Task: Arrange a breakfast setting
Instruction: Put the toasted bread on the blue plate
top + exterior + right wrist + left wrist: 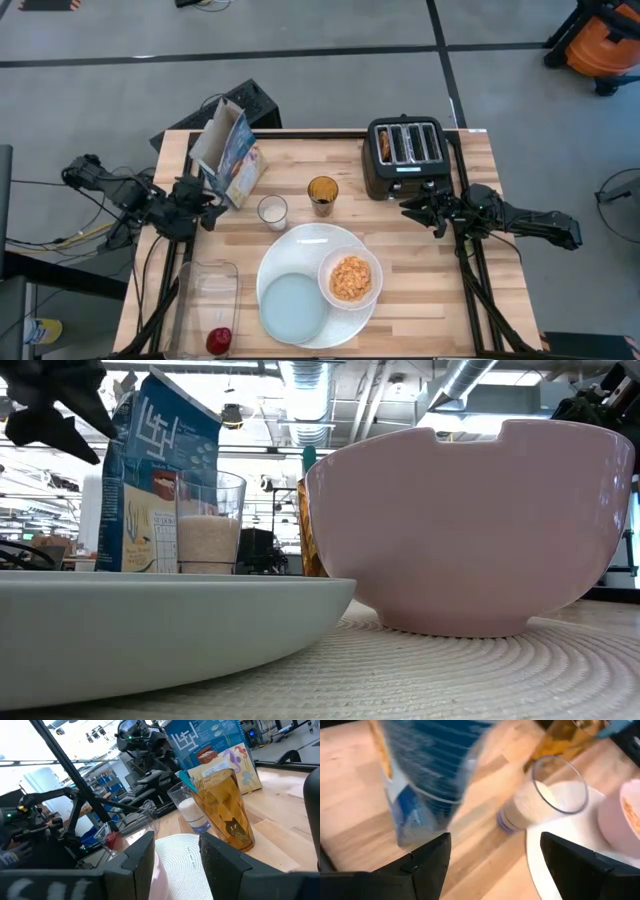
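Hovering just beside the cereal box (230, 152), the left gripper (210, 204) has its fingers spread wide with nothing between them; the box stands on its own at the back left of the table (440, 290), open top tilted. The right gripper (420, 208) waits near the toaster (405, 155), fingers parted and empty. The bagel (384, 146) sits in a toaster slot, likely awaiting transfer. The large plate (300, 245) lies front centre, carrying the small blue plate (293, 307) and the bowl (350, 277) of flakes (350, 278). The glass of milk (272, 211) and amber glass (322, 193) stand behind it; a blue spoon handle (186, 781) pokes from the amber glass. The apple (219, 341) rests in the clear tub (205, 290), front left.
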Robot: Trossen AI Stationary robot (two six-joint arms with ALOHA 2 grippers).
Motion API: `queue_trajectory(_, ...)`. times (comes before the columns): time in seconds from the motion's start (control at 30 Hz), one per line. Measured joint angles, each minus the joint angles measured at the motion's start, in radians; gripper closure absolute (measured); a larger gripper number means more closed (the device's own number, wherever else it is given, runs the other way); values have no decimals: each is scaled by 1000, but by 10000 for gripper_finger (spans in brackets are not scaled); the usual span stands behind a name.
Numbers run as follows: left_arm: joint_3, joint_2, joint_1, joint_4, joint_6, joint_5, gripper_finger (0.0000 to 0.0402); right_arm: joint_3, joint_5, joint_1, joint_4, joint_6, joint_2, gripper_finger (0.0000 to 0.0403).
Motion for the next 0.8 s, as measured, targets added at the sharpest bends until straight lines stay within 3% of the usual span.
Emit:
queue_trajectory(0.2, 33, 1, 0, -37, 23, 60, 109, 0, 0, 0, 0, 0, 0, 225)
queue_trajectory(0.4, 37, 1, 0, -43, 21, 249, 109, 0, 0, 0, 0, 0, 0, 225)
queue_trajectory(0.57, 37, 1, 0, -38, 28, 341, 109, 0, 0, 0, 0, 0, 0, 225)
queue_trajectory(0.8, 37, 1, 0, 131, 138, 426, 109, 0, 0, 0, 0, 0, 0, 225)
